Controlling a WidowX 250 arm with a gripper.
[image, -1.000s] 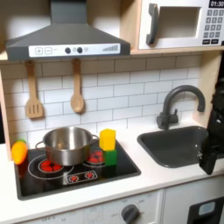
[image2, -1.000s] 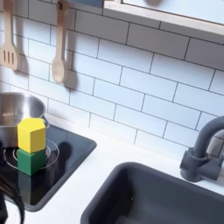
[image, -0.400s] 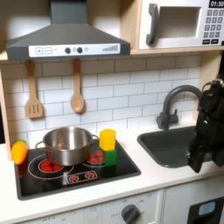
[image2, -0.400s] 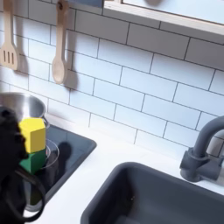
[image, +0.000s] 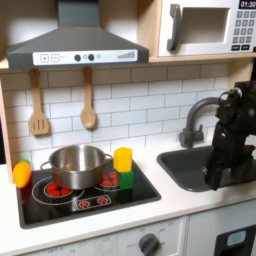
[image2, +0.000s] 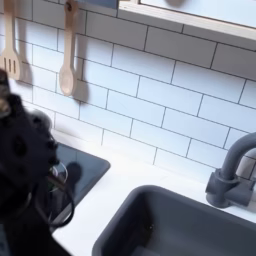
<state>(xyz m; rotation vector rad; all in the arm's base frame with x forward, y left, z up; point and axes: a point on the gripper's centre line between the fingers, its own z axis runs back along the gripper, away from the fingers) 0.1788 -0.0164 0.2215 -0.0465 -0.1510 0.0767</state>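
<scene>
Your gripper hangs over the sink in the first exterior view, at the low end of the black arm that fills the first exterior view's right side; its tip is dark against the dark basin, so you cannot tell whether the jaws are spread or closed, and nothing can be made out between them. The sink sits in the white counter, with the grey faucet curving up just behind it, partly covered by your arm. In the second exterior view the same basin lies at the bottom and the faucet stands at the second exterior view's right edge, while the arm is a large blurred black mass on the second exterior view's left. Well apart from your gripper, toward the first exterior view's left, a yellow block stands on a green block on the black stovetop, just beside a steel pot. An orange-yellow toy rests at the stovetop's far left. On the white tiled wall above hang a wooden spatula and a wooden spoon, under the range hood, with a microwave at the upper right.
</scene>
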